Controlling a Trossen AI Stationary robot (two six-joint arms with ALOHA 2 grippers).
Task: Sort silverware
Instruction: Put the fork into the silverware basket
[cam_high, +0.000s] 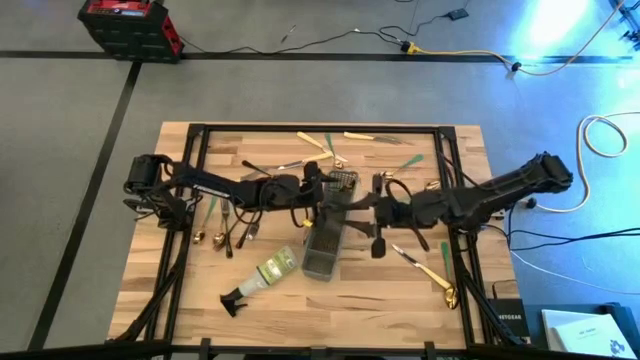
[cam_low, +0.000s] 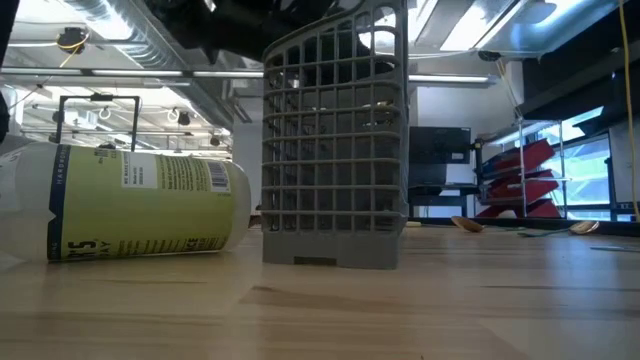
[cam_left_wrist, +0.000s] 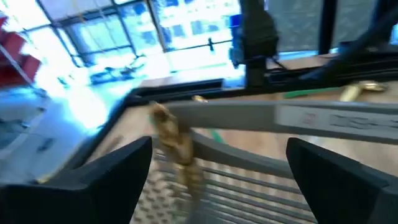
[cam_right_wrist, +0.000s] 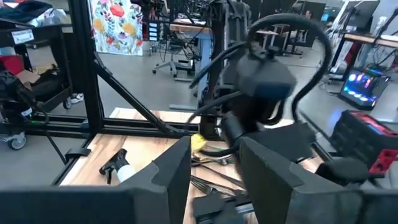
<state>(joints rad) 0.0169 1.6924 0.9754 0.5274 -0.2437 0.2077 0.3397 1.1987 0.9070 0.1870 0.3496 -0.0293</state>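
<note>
At the middle of the wooden tabletop, the left tool hangs with fingers spread wide and empty over the grey mesh caddy. The right tool, partly open, holds nothing visible beside it. Silverware lies scattered toward the far edge and both side edges.

**Even overhead light, blue glare at 1 corner, blurred wrist views**

From above, the bench is evenly lit, with soft shadows under both arms. A blue-white glare burns on the floor beyond its far right corner. At table height, bright ceiling strips backlight the mesh caddy; the near wood is out of focus. The left wrist view is heavily motion-blurred, with washed-out blue windows. The right wrist view is sharper, its near fingers soft.
</note>
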